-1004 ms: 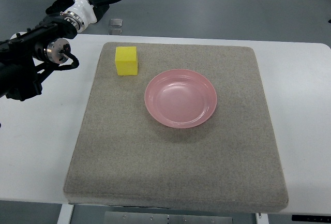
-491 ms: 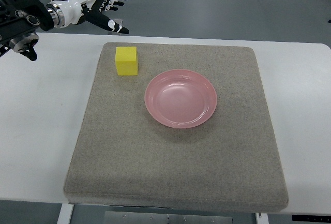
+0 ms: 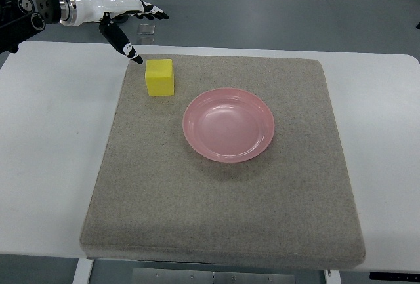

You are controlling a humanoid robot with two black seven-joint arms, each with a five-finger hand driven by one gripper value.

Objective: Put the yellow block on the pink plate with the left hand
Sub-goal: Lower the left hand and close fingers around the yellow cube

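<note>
top view, task barely begun: yellow block (image 3: 160, 77) sits on grey mat (image 3: 223, 205), beside pink plate (image 3: 228, 124), not on it. left hand (image 3: 118, 15) near block, fingers spread, empty. grasp, lift, placement all remain.

A yellow block (image 3: 160, 77) sits flat on the grey mat, apart from the empty pink plate (image 3: 228, 124)

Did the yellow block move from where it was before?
No. The yellow foam cube sits at the same far-left corner of the grey felt mat, apart from the pink round plate. The open left hand isn't touching it.
</note>
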